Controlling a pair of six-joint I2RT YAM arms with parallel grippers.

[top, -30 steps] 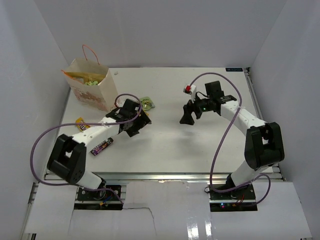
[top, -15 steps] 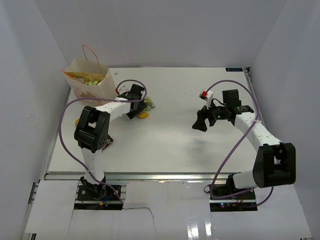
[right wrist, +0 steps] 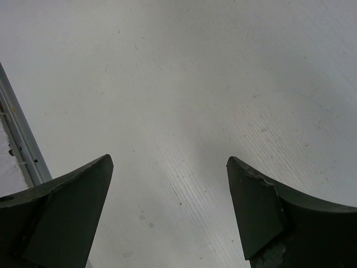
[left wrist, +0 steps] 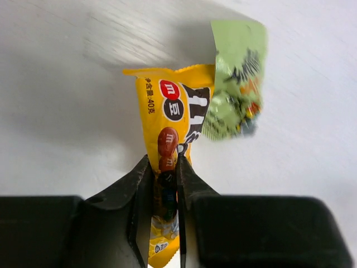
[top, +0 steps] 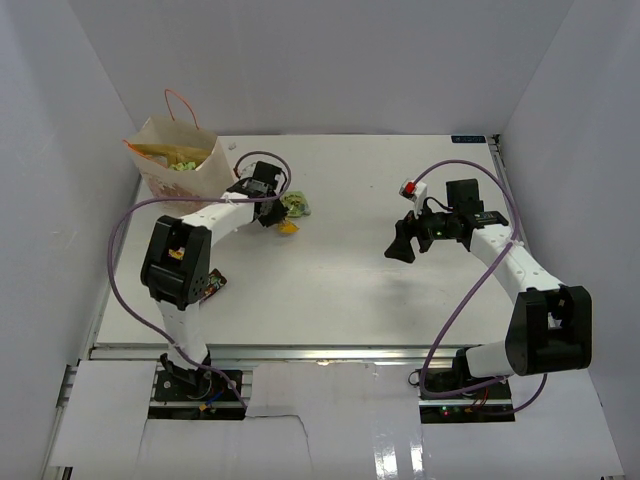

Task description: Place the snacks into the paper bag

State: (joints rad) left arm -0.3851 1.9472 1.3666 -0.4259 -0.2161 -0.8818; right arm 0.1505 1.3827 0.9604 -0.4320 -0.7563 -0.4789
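Observation:
A yellow candy packet [left wrist: 167, 106] lies on the white table, and my left gripper [left wrist: 163, 163] is shut on its lower half. A green packet [left wrist: 234, 84] lies against the yellow one's far right side. From above, the left gripper [top: 277, 217] sits just right of the cream paper bag [top: 190, 185], with the yellow packet [top: 288, 228] and the green packet [top: 296, 204] at its tip. Snacks show inside the bag's open top. A dark candy pack [top: 213, 287] peeks out by the left arm's elbow. My right gripper [top: 400, 246] is open over bare table [right wrist: 184, 84], holding nothing.
The bag's red string handle [top: 178, 100] stands above its rim at the back left. White walls close in the table on three sides. A metal rail [top: 320, 350] runs along the near edge, and purple cables loop off both arms.
The left arm swung back toward the bag and its jaws closed on the yellow packet. The right arm drew away to the right, then held still.

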